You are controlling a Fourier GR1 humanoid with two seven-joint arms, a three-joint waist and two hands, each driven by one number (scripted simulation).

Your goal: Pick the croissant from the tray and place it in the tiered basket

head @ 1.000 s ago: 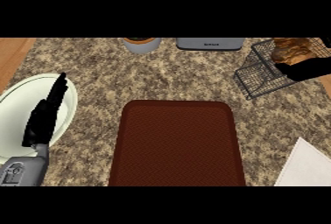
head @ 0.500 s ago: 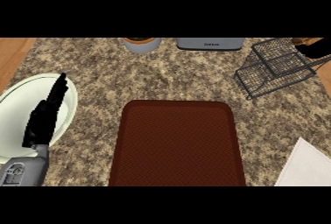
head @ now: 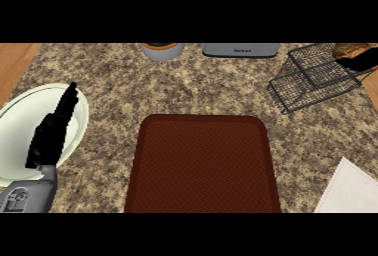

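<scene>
Granite counter point(head: 111, 85) is seen; tray point(head: 203, 165) is bare. Croissant point(head: 353, 50) is gripped by right hand point(head: 362, 60) over basket point(head: 317, 80), so lowering is needed. Left hand point(head: 55, 130) is open.

1 head view looks steeply down at the counter point(head: 111, 90) from above.

A speckled stone counter point(head: 192, 95) in brown and beige fills most of the view. At the left edge there is a strip of light wooden surface point(head: 15, 62), and a similar wooden strip point(head: 371, 90) shows at the far right. At the back edge stands a grey appliance point(head: 241, 49), and beside it a grey pot with an orange rim point(head: 162, 50). The light is even and soft.
</scene>
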